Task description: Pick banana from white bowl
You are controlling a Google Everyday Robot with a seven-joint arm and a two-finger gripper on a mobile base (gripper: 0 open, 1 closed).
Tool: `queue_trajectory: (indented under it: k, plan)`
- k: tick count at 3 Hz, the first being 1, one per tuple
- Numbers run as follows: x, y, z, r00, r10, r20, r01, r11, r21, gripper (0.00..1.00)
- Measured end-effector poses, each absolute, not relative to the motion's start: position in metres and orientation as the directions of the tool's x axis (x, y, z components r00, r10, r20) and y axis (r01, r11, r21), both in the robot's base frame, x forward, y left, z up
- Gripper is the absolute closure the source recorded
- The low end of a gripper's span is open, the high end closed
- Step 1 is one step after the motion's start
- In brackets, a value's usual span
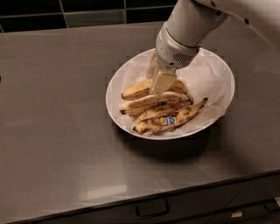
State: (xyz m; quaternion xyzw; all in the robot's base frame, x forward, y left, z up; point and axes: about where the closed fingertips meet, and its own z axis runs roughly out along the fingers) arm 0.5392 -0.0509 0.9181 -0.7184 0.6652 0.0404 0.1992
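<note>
The white bowl (pixel 117 77) sits on the counter right of centre, lined with crumpled white paper (pixel 210 81). Several ripe, brown-spotted bananas (pixel 148 104) lie in its left half; the front one carries a blue sticker (pixel 169 120). My gripper (pixel 161 83) comes down from the upper right on a white arm (pixel 186 30). Its cream tip is down among the topmost bananas, touching or just above the upper banana (pixel 136 89). The arm hides the back of the bowl.
The bowl stands on a dark grey counter (pixel 57 122). The counter's front edge runs along the bottom, with a drawer handle (pixel 152 211) below it. A dark tiled wall (pixel 87 11) closes the back.
</note>
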Motion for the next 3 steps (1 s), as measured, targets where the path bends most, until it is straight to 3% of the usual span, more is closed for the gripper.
queue_trajectory:
  k: [3]
  plan:
    - [0.5410,-0.0442,0.9202,0.142,-0.937,-0.318,-0.962,-0.055,-0.267,1.00]
